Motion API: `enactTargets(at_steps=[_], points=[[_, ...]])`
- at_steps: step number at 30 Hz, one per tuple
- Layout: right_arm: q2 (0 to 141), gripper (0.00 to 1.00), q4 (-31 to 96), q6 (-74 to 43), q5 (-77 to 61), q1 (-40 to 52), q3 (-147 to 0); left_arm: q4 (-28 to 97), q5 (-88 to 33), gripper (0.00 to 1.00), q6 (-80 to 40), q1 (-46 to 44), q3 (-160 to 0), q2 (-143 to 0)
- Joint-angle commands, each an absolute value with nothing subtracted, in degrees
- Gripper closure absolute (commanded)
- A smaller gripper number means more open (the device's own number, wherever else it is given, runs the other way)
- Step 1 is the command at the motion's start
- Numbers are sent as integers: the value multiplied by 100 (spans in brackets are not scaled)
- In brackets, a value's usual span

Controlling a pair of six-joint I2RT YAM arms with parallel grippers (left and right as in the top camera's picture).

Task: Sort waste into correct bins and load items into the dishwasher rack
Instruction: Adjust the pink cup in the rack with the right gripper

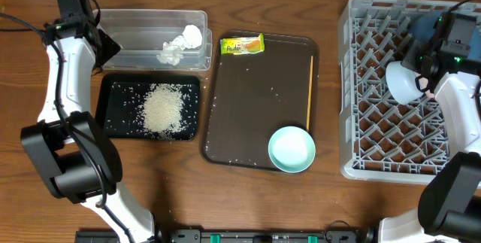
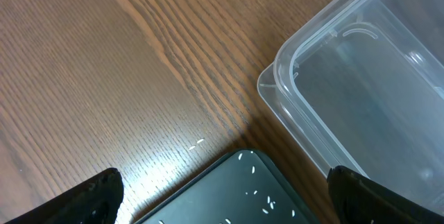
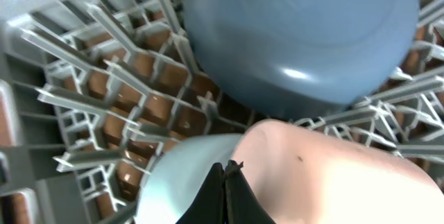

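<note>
Over the dishwasher rack (image 3: 90,78), the right gripper (image 3: 226,179) has its fingers pressed fully together. Their tips sit at the seam between a pale blue bowl (image 3: 177,182) on one side and a pink-white curved surface (image 3: 333,175) on the other; whether a rim is pinched between them cannot be told. Just ahead of it, the dark blue bowl (image 3: 298,37) rests on the rack's tines. The left gripper (image 2: 225,179) is spread wide and empty, above a corner of the black tray (image 2: 236,196), with the clear tub (image 2: 361,78) just ahead.
</note>
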State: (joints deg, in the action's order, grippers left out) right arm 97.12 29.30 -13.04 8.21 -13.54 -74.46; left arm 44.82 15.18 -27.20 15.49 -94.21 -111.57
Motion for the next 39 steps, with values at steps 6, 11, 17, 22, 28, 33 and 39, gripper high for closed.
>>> enactTargets(at_steps=[6,11,17,22,28,33,39], points=[[9699,99,3345,-1479,1428,-1426,-7526,4495,1551,4,-2777,1557,-9424,-11209],[9697,99,3848,-1522,1439,-1535,-7776,4495,1551,4,-2777,1557,-9424,-11207],[9692,99,4619,-1741,1433,-1535,-8215,4495,1551,4,-2775,1557,-9424,-11207],[9612,99,5116,-1800,1393,-1531,-8385,4495,1551,4,-2777,1557,-9424,-11207],[9618,99,5135,-1796,1601,-1566,-8305,4495,1551,4,-2775,1557,-9424,-11207],[9657,99,4764,-1796,1671,-1763,-8088,4495,1553,4,-2777,1557,-9424,-11207],[9677,99,4595,-1734,1210,-2058,-8007,4495,1551,4,-2777,1557,-9424,-11207]])
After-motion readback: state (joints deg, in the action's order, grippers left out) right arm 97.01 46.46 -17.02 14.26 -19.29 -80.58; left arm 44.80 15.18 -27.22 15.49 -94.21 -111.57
